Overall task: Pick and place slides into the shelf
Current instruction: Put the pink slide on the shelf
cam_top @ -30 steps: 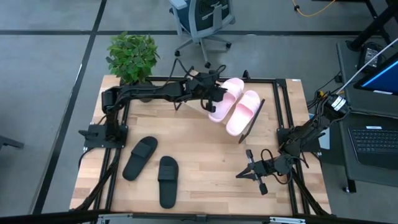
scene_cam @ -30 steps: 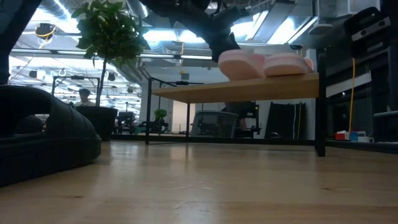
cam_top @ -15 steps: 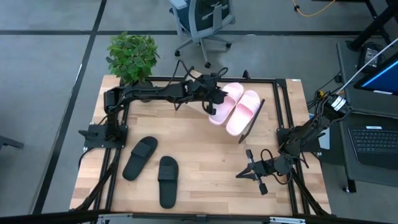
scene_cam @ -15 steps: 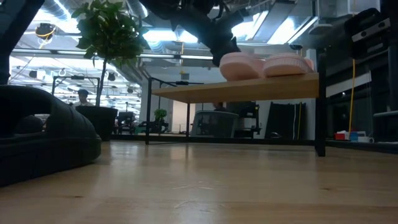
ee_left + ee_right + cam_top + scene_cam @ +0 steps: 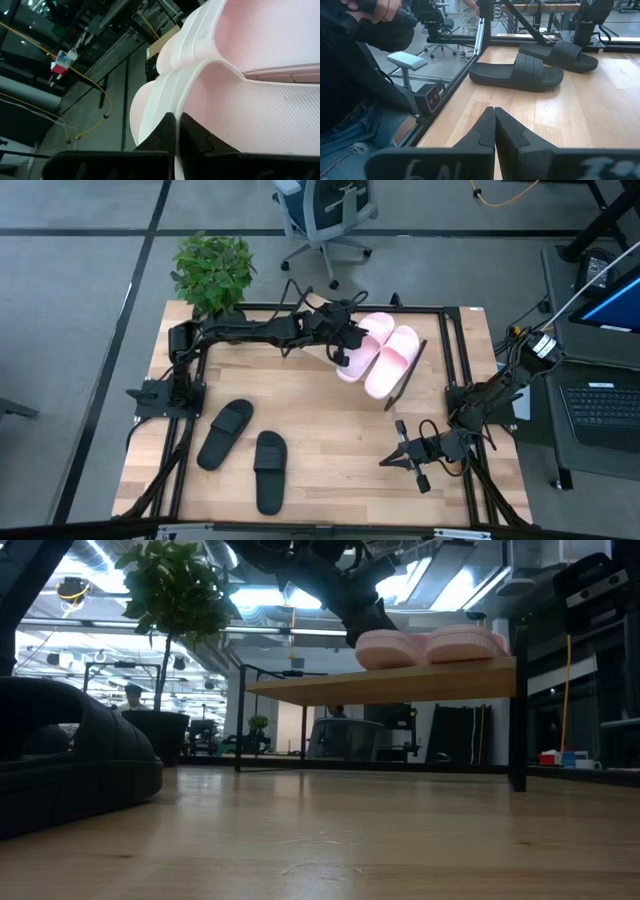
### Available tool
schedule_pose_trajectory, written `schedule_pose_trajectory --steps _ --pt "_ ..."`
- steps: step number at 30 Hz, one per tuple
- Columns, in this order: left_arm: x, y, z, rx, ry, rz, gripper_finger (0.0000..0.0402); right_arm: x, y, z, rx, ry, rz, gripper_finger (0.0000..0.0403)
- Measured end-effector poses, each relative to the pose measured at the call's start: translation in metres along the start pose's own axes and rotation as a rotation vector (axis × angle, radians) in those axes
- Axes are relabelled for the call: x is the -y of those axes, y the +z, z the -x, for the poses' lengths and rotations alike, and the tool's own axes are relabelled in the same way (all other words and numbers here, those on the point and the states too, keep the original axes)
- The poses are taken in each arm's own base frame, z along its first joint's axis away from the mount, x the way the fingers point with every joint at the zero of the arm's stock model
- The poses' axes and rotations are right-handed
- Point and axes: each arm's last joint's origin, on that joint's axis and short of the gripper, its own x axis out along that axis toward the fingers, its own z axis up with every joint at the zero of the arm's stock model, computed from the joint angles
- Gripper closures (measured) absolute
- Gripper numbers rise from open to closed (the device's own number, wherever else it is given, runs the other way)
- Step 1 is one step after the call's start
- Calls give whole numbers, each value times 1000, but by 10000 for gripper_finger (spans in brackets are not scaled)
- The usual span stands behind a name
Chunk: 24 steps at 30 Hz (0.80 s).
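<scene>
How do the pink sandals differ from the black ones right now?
The two pink slides lie side by side up on the slanted shelf, while the two black slides lie on the tabletop nearer the front. The left tool is shut on the edge of one pink slide; nothing touches the black pair. The pink ones sit close together; the black ones lie apart, angled differently. All four share the same wide-strap shape.

A leafy green potted plant (image 5: 211,272) stands at the far left corner of the wooden table (image 5: 330,442). Beyond the far edge, on the grey floor, sits a grey office chair (image 5: 322,212). To the right of the table, a laptop (image 5: 600,408) lies open on a side desk. In the right wrist view, a person in torn jeans (image 5: 355,131) sits just beside the table edge.
</scene>
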Motion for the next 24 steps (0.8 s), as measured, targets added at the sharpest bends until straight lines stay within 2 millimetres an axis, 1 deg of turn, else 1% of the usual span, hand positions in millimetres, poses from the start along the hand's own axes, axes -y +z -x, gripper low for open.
schedule_pose_trajectory --steps 8,24 --pt "2 1 0 12 -25 -2 390 0 0 0 0 0 0 399" --pt "3 1 0 8 -31 -2 386 0 0 0 -1 0 0 399"
